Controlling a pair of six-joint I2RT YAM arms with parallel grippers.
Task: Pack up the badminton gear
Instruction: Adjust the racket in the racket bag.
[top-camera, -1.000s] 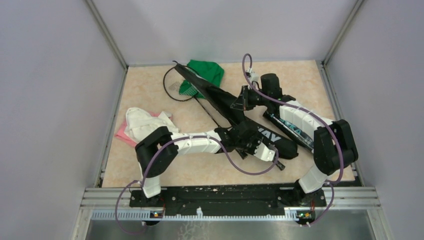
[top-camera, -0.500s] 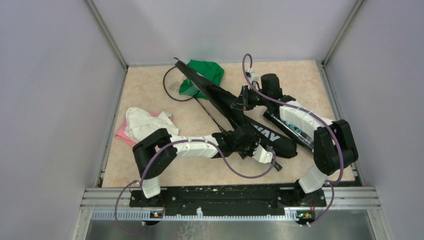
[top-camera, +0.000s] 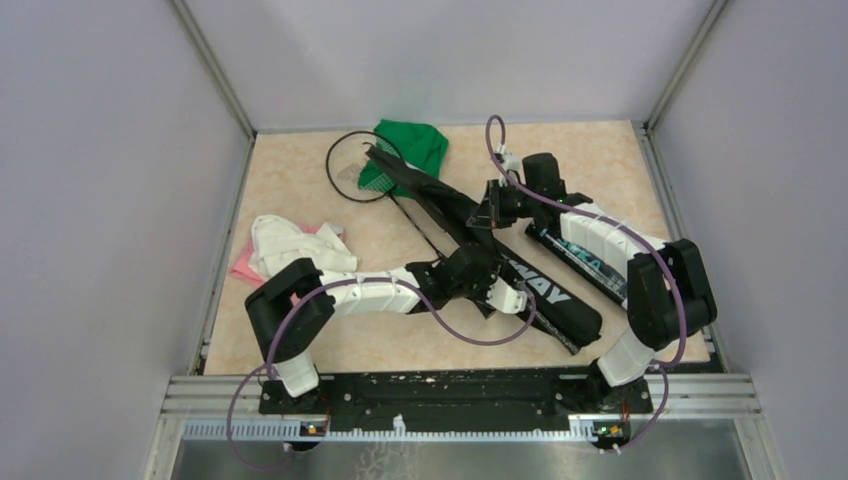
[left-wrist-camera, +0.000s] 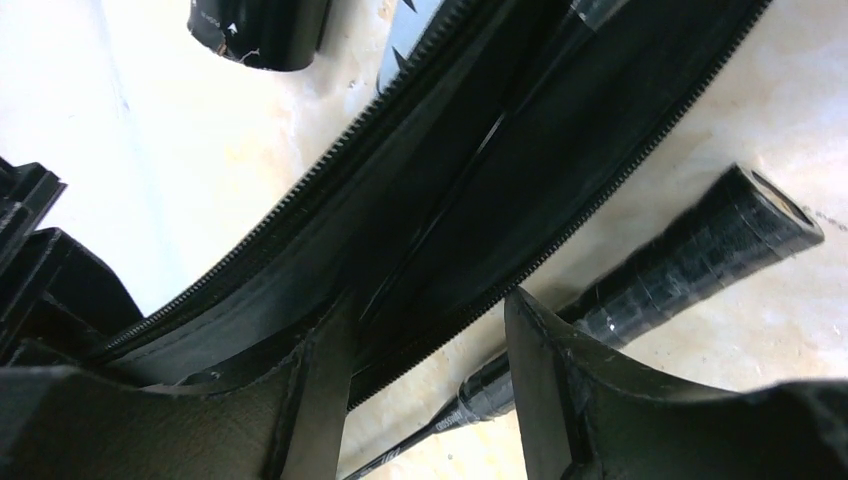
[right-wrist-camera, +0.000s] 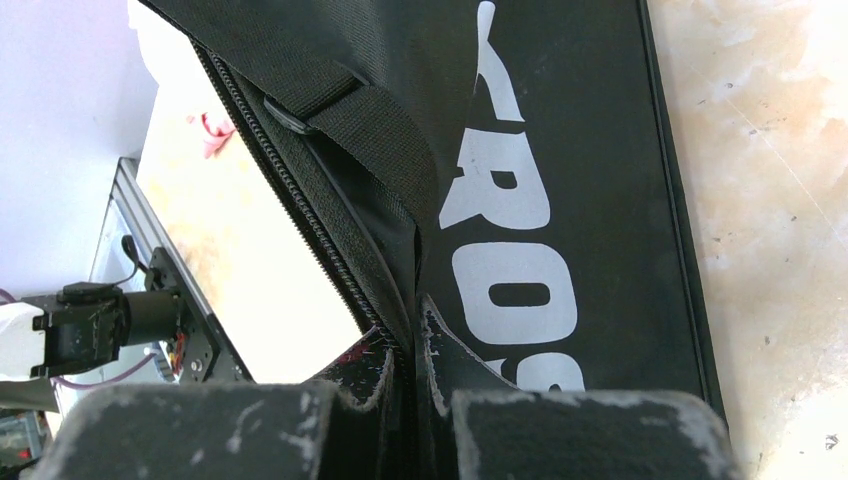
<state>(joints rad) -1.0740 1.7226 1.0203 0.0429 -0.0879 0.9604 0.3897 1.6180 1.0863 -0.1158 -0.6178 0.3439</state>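
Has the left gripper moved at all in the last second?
Yes. In the top view the left gripper has shifted left over the racket bag, closer to the white cloth, which has stayed put.

The left arm (top-camera: 375, 293) and right arm (top-camera: 600, 235) both wear white shells between bulky black joint housings. A thin purple cable (top-camera: 470, 338) loops along each. Their bases sit on a black plate (top-camera: 440, 392) at the desk's near edge. The left fingers (left-wrist-camera: 310, 400) are matte black wedges. The right fingers (right-wrist-camera: 450, 370) are black and scuffed whitish.
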